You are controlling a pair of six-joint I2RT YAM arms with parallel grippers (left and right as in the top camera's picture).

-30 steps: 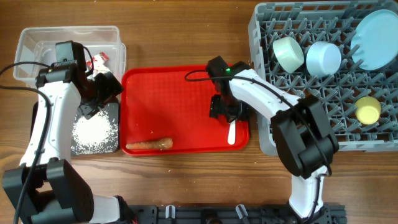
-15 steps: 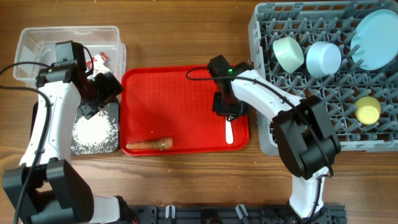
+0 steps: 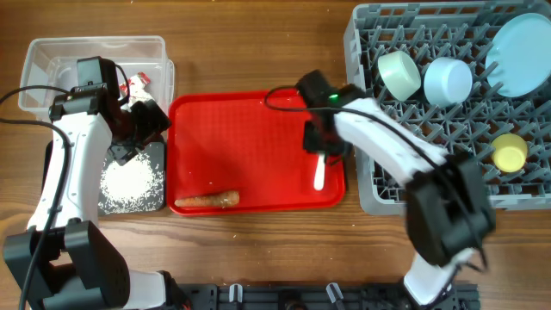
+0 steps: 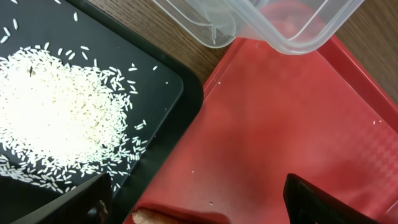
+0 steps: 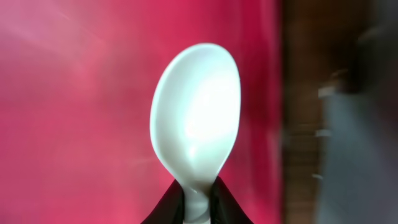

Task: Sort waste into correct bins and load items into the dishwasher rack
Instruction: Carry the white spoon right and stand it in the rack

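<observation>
Loading step: the right gripper (image 5: 194,208) is clamped on the white plastic spoon (image 5: 196,112) over the bright red rectangular tray's (image 3: 224,138) 3 o'clock edge. Next, I judge, it carries the spoon toward 3 o'clock into the grey pegged plastic dishwasher rack (image 3: 525,185). The left gripper (image 4: 205,199) hangs with jaws apart, empty.

I can't read any txt, nos. or brand in my 3 views. The wrapper (image 3: 138,84), just left of the red tray (image 3: 224,146), has red/white print, too small to make out.
</observation>
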